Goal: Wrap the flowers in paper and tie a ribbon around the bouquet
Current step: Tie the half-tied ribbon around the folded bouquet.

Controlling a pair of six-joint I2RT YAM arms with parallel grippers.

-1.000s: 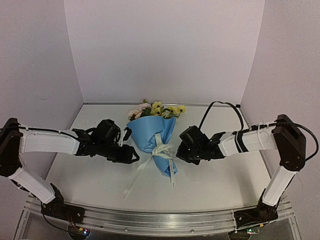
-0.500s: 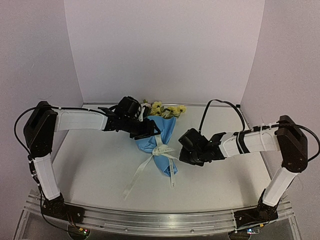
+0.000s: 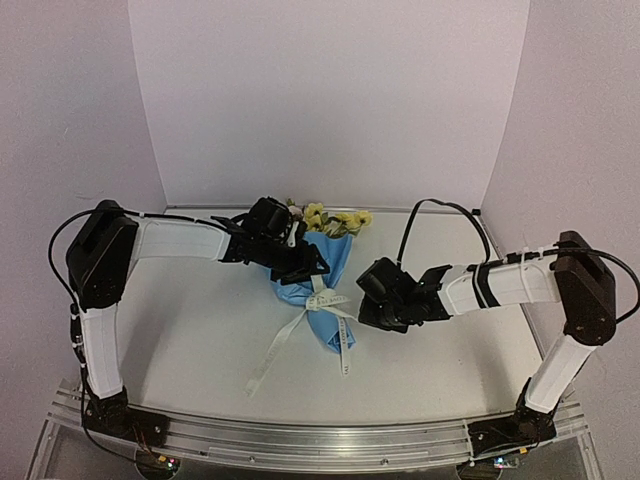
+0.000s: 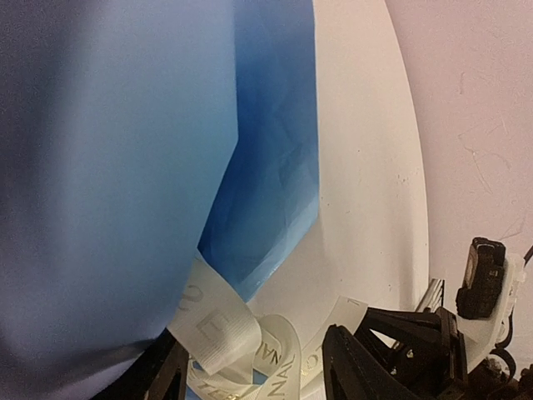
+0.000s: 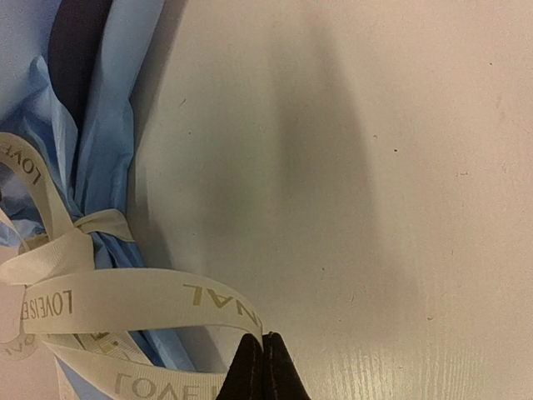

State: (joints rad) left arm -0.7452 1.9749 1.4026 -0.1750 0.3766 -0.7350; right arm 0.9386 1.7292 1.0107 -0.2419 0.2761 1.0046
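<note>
Two hands now flank the bouquet (image 3: 335,262) on the worktop (image 3: 200,330): the left hand (image 3: 308,266), jaws apart, has swung in over its cone, while the right hand (image 5: 263,367) stays pinched on the ribbon (image 5: 125,300), so the tie looks nearly finished.

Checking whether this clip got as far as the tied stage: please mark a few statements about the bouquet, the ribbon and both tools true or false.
1. The ribbon is tied around the narrow part of the bouquet. True.
2. The bouquet stands upright. False: it lies flat on the table.
3. The right tool is wide open. False: its fingertips are shut together, right beside a ribbon loop.
4. The left tool is over the bouquet's blue paper. True.
5. The blossoms are all red. False: they are yellow and pale pink.
</note>
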